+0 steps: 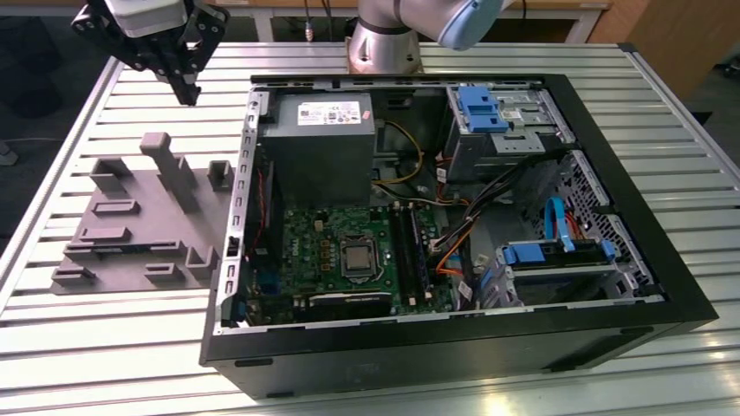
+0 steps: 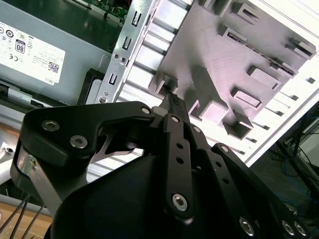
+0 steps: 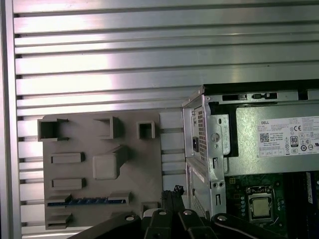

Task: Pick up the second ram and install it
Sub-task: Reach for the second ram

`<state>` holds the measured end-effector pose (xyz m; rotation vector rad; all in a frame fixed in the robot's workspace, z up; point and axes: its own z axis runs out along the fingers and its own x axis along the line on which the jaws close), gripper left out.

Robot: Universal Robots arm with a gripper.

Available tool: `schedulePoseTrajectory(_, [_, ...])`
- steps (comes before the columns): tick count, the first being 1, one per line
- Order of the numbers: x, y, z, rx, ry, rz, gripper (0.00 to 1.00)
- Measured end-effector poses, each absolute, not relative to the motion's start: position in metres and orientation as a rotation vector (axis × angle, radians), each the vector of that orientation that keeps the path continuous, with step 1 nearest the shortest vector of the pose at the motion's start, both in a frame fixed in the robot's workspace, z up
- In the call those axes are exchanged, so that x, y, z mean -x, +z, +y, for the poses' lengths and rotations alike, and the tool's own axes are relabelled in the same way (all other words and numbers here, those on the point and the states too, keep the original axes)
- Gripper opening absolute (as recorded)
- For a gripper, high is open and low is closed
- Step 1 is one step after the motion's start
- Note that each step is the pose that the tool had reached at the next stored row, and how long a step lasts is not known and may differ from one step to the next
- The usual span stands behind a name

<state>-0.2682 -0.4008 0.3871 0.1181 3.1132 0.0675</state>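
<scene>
The second ram (image 3: 84, 200) is a thin blue-green strip lying edge-up in a slot of the grey holder block (image 3: 99, 174), which rests on the slatted table beside the open computer case (image 1: 463, 217). My gripper (image 1: 185, 91) hangs above the table beyond the holder's (image 1: 139, 217) far end, at the exterior view's upper left, well clear of the ram. Its black fingers (image 2: 172, 102) are pressed together with nothing between them, and its fingertips (image 3: 172, 191) show over the holder's edge next to the case wall. The black memory slots (image 1: 411, 251) lie on the green motherboard inside the case.
The case holds a grey power supply (image 1: 318, 139), a processor socket (image 1: 353, 256), blue drive brackets (image 1: 480, 108) and loose cables (image 1: 463, 234). The arm's base (image 1: 382, 43) stands behind the case. The slatted table (image 1: 116, 347) lies bare around the holder.
</scene>
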Motion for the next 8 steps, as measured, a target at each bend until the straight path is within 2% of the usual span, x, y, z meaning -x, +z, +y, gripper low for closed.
schedulePoseTrajectory(8, [0.2721,0.3871,-0.4012,-0.118,0.068,3.113,0.11])
